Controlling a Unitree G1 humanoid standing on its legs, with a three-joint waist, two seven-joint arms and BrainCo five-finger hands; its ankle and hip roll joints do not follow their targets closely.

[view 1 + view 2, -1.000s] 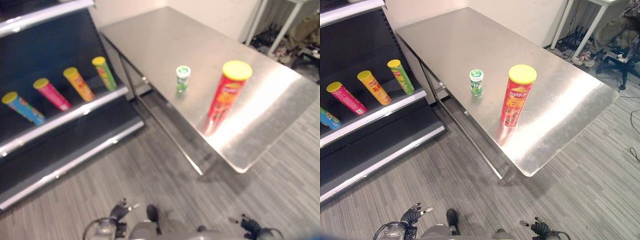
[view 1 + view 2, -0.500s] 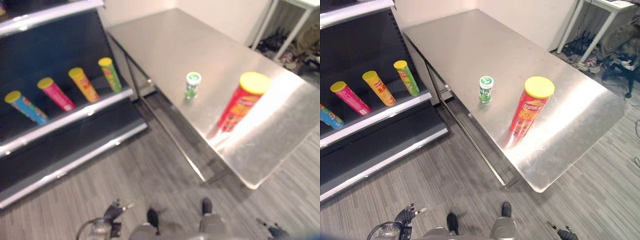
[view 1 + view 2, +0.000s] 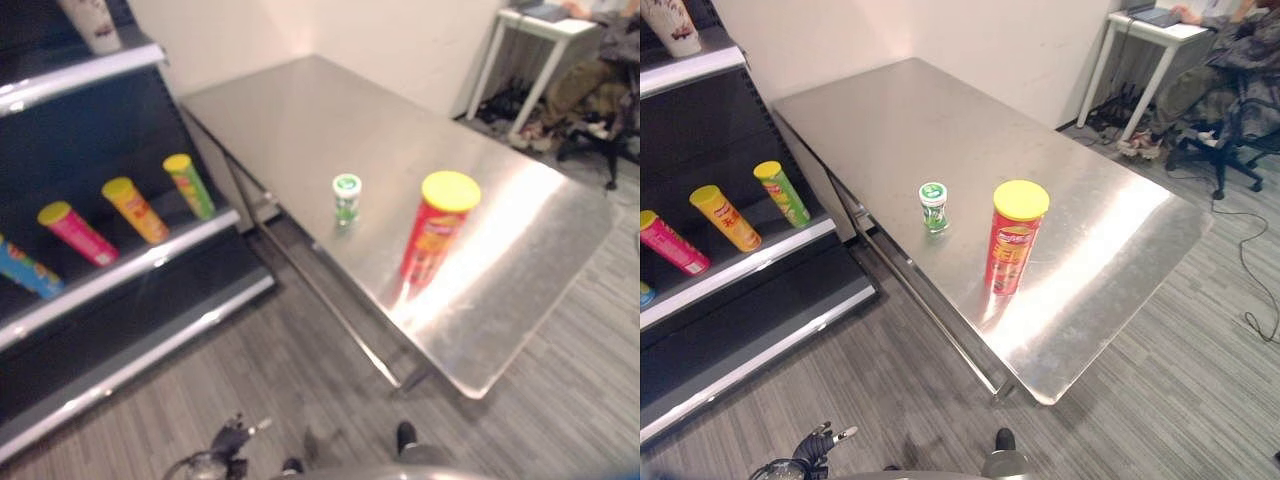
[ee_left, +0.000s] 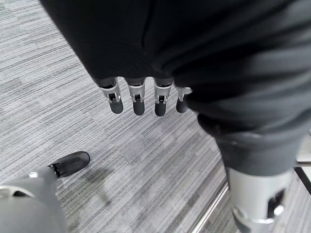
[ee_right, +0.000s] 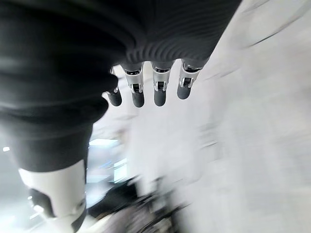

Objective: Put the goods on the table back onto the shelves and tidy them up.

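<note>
A tall red chip can (image 3: 1014, 240) with a yellow lid stands upright near the front of the steel table (image 3: 890, 120). A small green and white bottle (image 3: 933, 207) stands just left of it. The dark shelf (image 3: 740, 265) on the left holds a green can (image 3: 780, 192), a yellow can (image 3: 725, 217), a pink can (image 3: 672, 243) and a blue can (image 3: 22, 270), all standing upright. My left hand (image 3: 818, 443) hangs low over the floor, far from the table, its fingers (image 4: 138, 99) straight and holding nothing. My right hand (image 5: 155, 92) is raised, with straight, empty fingers.
A white patterned cup (image 3: 670, 25) stands on the upper shelf. A person (image 3: 1240, 50) sits on a chair at a white desk (image 3: 1145, 25) at the back right. Grey plank floor (image 3: 890, 400) lies between the shelf and the table.
The whole picture has shifted because the camera moved. The can and the bottle stand where they were on the table. My right hand has slipped past the lower edge of the eye views.
</note>
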